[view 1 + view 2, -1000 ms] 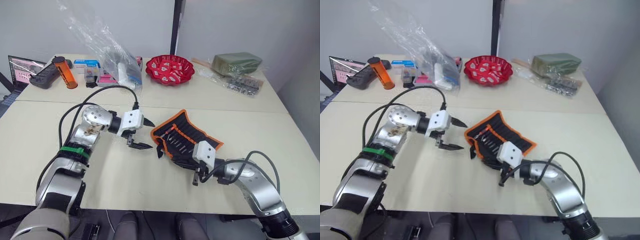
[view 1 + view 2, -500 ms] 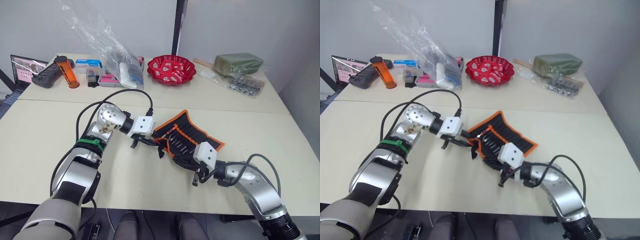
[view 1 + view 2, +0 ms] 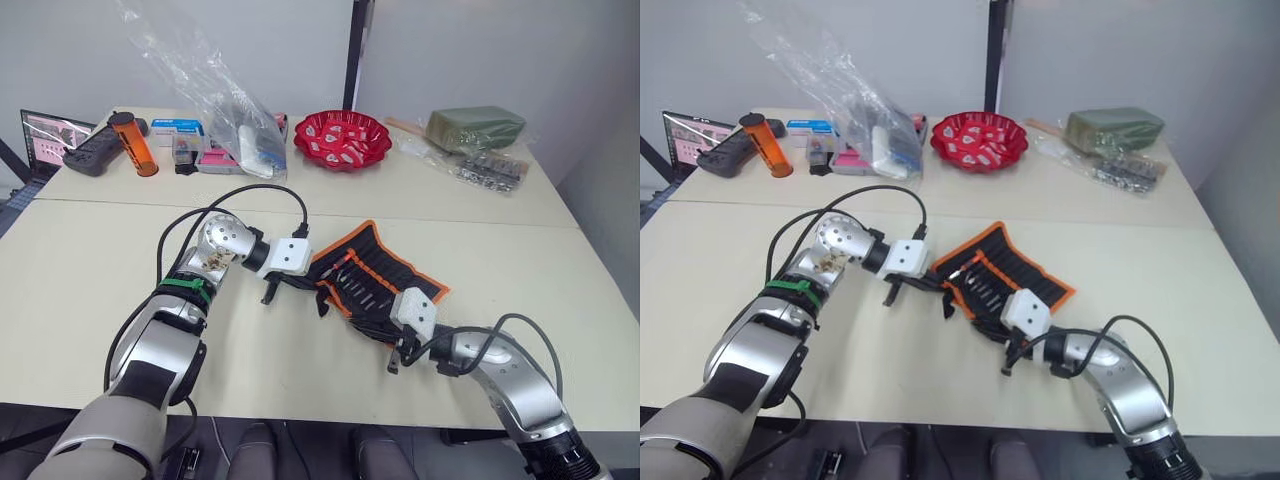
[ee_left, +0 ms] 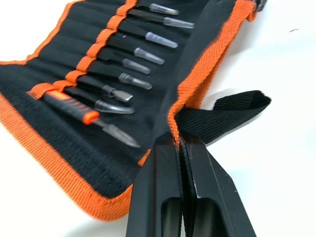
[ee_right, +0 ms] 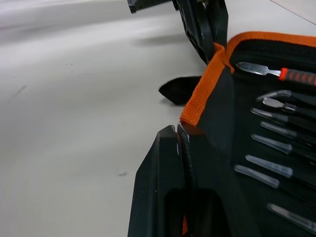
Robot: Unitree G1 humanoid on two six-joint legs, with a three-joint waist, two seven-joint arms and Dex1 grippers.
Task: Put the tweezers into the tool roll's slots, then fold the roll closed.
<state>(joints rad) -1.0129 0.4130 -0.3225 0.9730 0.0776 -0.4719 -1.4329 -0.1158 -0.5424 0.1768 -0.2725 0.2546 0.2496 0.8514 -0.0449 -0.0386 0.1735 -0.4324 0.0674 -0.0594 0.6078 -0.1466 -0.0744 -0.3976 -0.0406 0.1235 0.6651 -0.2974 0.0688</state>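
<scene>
The tool roll (image 3: 372, 280) lies open mid-desk, tweezers (image 4: 133, 69) seated in its slots (image 4: 86, 64), while the left gripper (image 4: 177, 143) and right gripper (image 5: 178, 136) each clamp closed on its orange-trimmed near edge

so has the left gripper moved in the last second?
Yes. The left gripper has closed in on the tool roll, away from the orange bottle, and its jaws now pinch the roll's orange edge.
</scene>
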